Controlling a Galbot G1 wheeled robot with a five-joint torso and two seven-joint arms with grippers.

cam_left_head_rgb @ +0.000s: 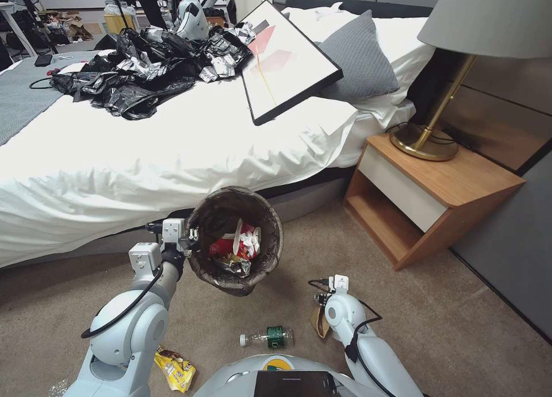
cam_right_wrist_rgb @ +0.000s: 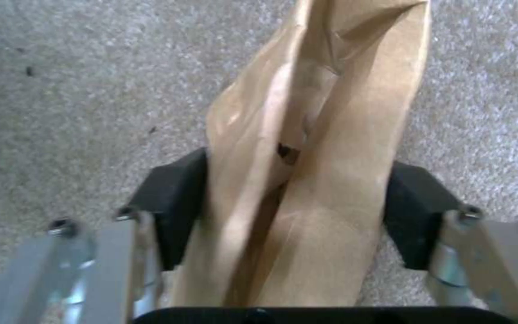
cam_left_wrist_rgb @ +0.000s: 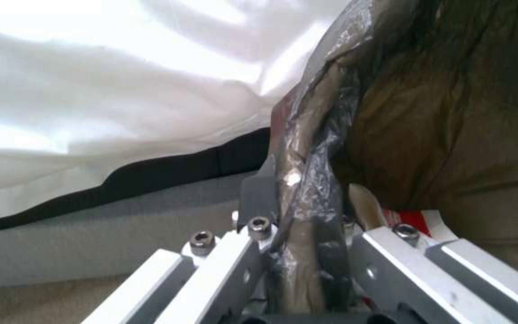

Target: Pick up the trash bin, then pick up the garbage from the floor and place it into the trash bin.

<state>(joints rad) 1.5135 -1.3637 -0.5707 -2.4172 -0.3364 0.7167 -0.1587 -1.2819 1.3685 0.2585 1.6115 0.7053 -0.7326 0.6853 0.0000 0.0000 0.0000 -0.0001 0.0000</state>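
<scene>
While the left gripper is clamped on the near-left rim of the trash bin, holding it off the carpet and tipped so its mouth faces up and toward the robot, the right gripper is closing on a tan paper carton down by the floor. The move ahead, as I judge it, turns on one relation: the bin's mouth lies forward, up and to the left of the carton, so the right arm must lift and swing leftward to get over the rim. In the right wrist view the carton's long axis runs straight out from between the black fingertips, crumpled and about to be pinched across its width, so it should drop end-first. Inside the bin sit red-and-white wrappers. Nearer the robot than the bin, a clear bottle with a green label lies on its side on the carpet, just left of the carton, and a yellow snack bag lies below the left arm, well short of the bin.
</scene>
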